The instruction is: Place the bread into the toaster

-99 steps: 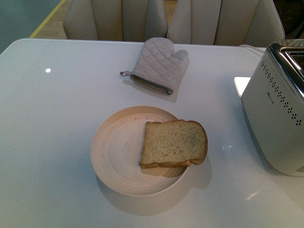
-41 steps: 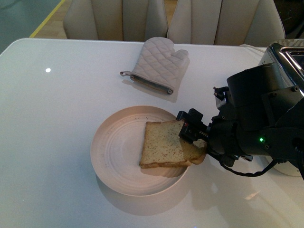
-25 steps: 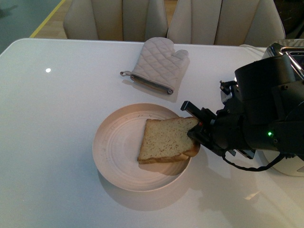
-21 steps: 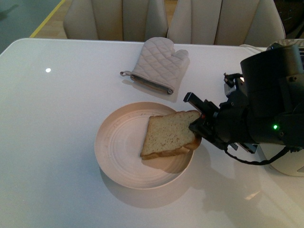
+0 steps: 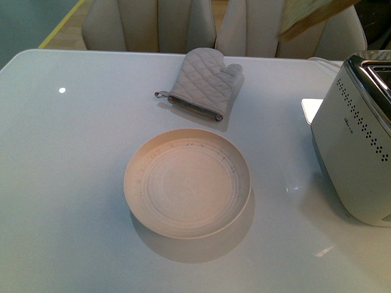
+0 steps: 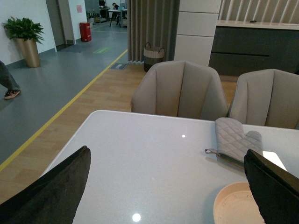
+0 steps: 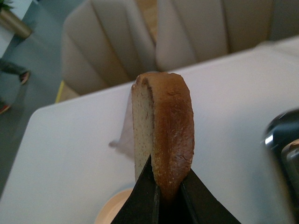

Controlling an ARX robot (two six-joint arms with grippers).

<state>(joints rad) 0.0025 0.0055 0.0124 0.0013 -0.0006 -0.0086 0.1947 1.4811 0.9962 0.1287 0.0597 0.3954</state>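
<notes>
Barely inside the front view: bread (image 7: 163,121) clamped edge-on by right gripper (image 7: 166,186).
Toaster (image 5: 354,152) runs off frame, its logo (image 5: 349,127) unreadable; left gripper (image 6: 167,158) spread wide, empty.

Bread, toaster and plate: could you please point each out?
Bread (image 7: 175,130), right wrist view, brown crust.
Toaster (image 5: 351,165), front view, white side.
Plate (image 5: 132,183), front view, left rim.

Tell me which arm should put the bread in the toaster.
Right. The right gripper is shut on the bread, held high on the same side as the toaster. The left gripper is open and empty, and its camera shows no toaster.
</notes>
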